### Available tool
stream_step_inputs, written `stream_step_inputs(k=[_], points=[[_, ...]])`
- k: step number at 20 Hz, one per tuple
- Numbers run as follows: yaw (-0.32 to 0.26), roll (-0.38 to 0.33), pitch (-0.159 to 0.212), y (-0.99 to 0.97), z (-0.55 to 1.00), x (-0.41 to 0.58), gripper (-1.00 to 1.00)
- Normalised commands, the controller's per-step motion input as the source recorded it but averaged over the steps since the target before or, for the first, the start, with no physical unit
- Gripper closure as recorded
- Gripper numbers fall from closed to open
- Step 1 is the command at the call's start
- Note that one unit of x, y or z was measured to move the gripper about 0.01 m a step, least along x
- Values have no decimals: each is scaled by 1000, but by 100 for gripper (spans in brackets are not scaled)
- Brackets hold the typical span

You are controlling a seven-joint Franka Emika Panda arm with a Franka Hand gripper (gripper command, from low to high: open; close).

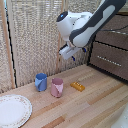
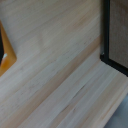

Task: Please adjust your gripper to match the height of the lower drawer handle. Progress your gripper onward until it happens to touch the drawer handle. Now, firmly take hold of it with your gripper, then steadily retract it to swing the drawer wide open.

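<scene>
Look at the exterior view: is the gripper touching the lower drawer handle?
No. The gripper hangs in the air above the table, clearly apart from the drawer handle further to the exterior view's right.

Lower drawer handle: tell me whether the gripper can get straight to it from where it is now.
Probably yes. The gripper hangs in open air to the exterior view's left of the lower drawer handle, at about its height. The cups and the yellow block sit lower, on the wooden table.
</scene>
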Motion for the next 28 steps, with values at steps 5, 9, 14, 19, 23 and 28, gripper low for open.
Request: stream_step_inputs(k=[5, 9, 14, 19, 23, 28], points=[[183, -308, 127, -195, -231, 0, -100], [192, -273, 142, -242, -301, 0, -100], [209, -283, 78, -187, -184, -2, -100], [164, -313, -8, -254, 7, -193, -100], [66, -274, -68, -568, 9, -369, -100], [84, -190, -109, -682, -143, -319, -100]])
